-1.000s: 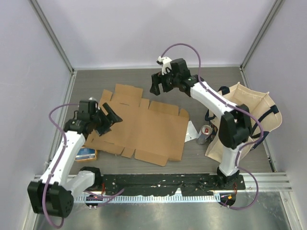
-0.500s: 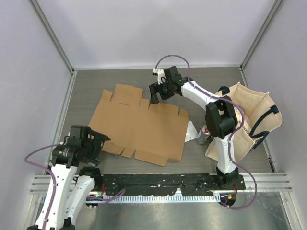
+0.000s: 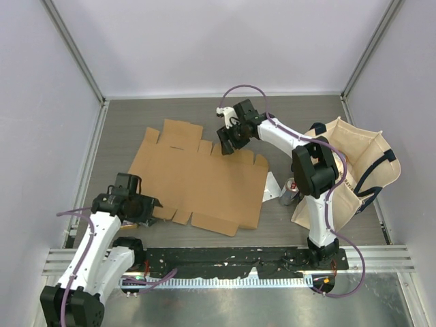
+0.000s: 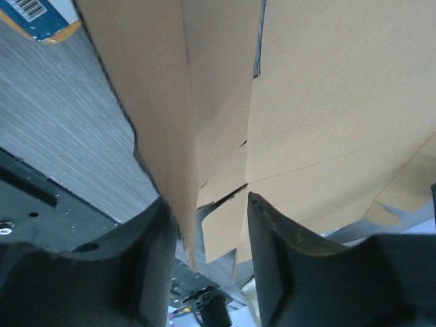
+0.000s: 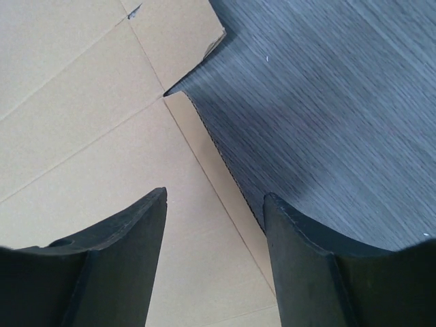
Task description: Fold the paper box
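The paper box is a flat brown die-cut cardboard sheet (image 3: 197, 180) lying in the middle of the table. My left gripper (image 3: 148, 204) is at the sheet's near left corner. In the left wrist view it (image 4: 211, 204) is open, with a flap edge of the cardboard (image 4: 327, 102) between the fingers, close to the left finger. My right gripper (image 3: 228, 141) is low over the sheet's far edge. In the right wrist view it (image 5: 214, 197) is open and straddles the edge of the cardboard (image 5: 88, 122), with nothing held.
A beige tote bag (image 3: 354, 170) stands at the right, with a can (image 3: 291, 191) and a white scrap (image 3: 271, 185) beside it. An orange-and-blue packet (image 4: 34, 17) lies by the sheet's left edge. Walls enclose the table on three sides.
The left arm pulled back toward the near edge, then came forward to the sheet's near left corner. The right gripper moved down onto the sheet's far edge.
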Robot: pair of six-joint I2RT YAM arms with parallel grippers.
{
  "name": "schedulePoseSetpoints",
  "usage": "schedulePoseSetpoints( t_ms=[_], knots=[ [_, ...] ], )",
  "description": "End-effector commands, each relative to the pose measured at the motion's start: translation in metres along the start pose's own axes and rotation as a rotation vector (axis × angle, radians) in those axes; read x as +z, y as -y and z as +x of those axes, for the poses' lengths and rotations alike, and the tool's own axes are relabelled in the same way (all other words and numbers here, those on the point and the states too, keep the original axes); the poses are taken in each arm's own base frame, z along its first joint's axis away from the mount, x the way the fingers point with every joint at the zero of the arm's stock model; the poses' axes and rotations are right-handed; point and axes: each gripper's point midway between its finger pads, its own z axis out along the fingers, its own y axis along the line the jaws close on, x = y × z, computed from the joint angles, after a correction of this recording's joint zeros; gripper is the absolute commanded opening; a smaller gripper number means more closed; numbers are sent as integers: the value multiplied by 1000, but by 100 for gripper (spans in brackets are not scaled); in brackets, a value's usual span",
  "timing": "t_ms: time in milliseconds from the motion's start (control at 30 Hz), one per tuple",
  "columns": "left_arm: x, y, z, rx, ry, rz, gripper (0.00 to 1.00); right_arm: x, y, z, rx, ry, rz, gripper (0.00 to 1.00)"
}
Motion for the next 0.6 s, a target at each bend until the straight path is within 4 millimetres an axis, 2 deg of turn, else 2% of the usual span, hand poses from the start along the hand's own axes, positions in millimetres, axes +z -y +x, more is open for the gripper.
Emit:
schedulePoseSetpoints(
  t_ms=[0, 67, 100, 133, 200, 233, 267, 300, 333, 400, 467, 500, 533, 567],
  knots=[
    [18, 20, -3, 2, 2, 65, 39, -5, 7, -16, -14, 57, 48, 59],
    [21, 26, -5, 25, 10, 79, 20, -8, 9, -17, 0, 75, 66, 42],
    [20, 32, -11, 59, 40, 82, 15, -10, 10, -18, 20, 80, 79, 31],
    [17, 36, -15, 78, 59, 91, 4, -13, 9, -19, 31, 84, 84, 14],
    [8, 52, -29, 126, 139, 121, 0, -18, 9, -19, 68, 87, 104, 2],
    [5, 61, -33, 186, 162, 141, 0, -20, 11, -17, 114, 85, 128, 1],
    [2, 68, -36, 225, 182, 156, 0, -32, 10, -24, 124, 112, 144, 1],
    [-7, 82, -40, 254, 205, 190, 0, -37, 12, -24, 168, 124, 174, 2],
    [-8, 91, -45, 307, 233, 201, 0, -44, 20, -20, 234, 131, 243, 2],
    [-19, 113, -48, 362, 259, 256, 0, -68, 19, -26, 290, 178, 286, 1],
    [-19, 132, -54, 442, 288, 276, 0, -80, 28, -16, 364, 185, 375, 2],
    [-24, 142, -57, 460, 303, 285, 0, -95, 24, -20, 384, 219, 383, 1],
    [-24, 150, -59, 484, 316, 294, 0, -95, 23, -7, 421, 200, 392, 1],
    [-14, 153, -62, 536, 318, 259, 0, -98, 16, -3, 462, 204, 370, 1]
  ],
)
